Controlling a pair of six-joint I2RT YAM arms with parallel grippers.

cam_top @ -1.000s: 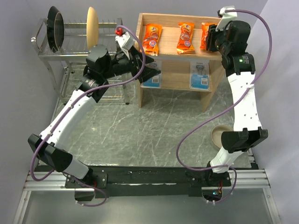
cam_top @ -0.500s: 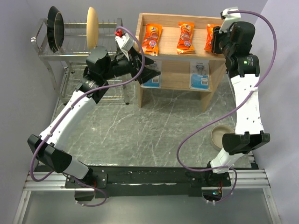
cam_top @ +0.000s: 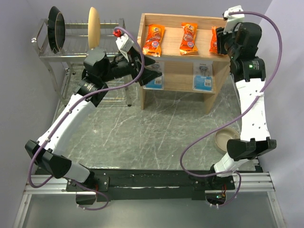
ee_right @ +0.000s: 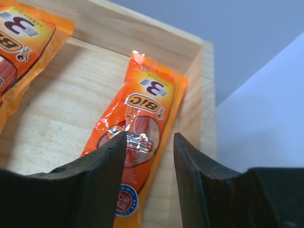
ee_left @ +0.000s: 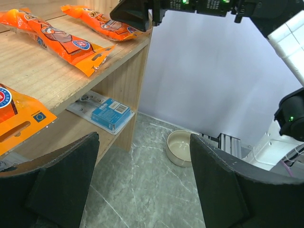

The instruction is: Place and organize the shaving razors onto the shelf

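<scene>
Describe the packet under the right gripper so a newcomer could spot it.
Start at the light wooden two-tier shelf; three flat orange plastic packets lie along its top tier. It is the rightmost packet, beside the shelf's raised right edge. Only this one has the right gripper over it.

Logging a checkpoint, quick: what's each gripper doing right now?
Left gripper: open, empty.
Right gripper: open, above the BIC razor packet, not gripping it.

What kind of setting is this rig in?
Likely a lab test cell staged as a home or shop corner: marble-look tabletop, a wooden shelf holding orange razor packets, and a chrome dish rack with plates.
</scene>
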